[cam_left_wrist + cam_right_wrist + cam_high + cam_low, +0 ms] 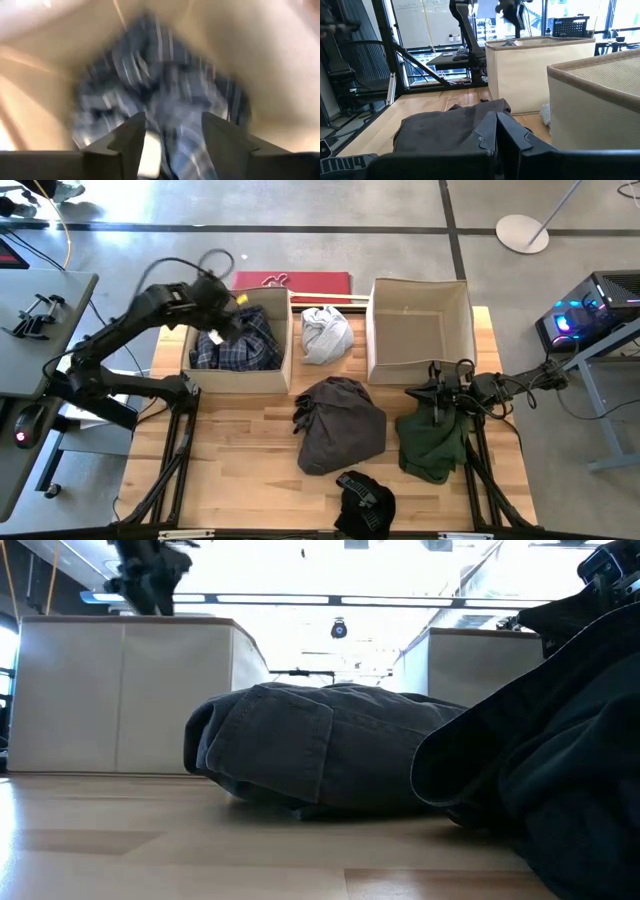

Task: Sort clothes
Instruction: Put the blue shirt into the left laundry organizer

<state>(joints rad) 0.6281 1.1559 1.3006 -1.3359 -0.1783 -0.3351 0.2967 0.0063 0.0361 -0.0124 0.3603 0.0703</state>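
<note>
tabletop [250, 480]: light wood | left box [283, 345]: beige fabric, back left | right box [372, 340]: beige fabric, back right | red mat [320, 281]: floor behind boxes | lamp base [522, 232]: round, white, floor

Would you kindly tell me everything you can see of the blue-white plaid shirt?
The blue-white plaid shirt is a soft woven garment, dark blue crossed with pale stripes, lying crumpled in a loose heap inside the left beige fabric box, against the box's walls. The left gripper hangs right above it, its fingers apart; the blurred left wrist view does not show whether they touch the cloth.
</note>
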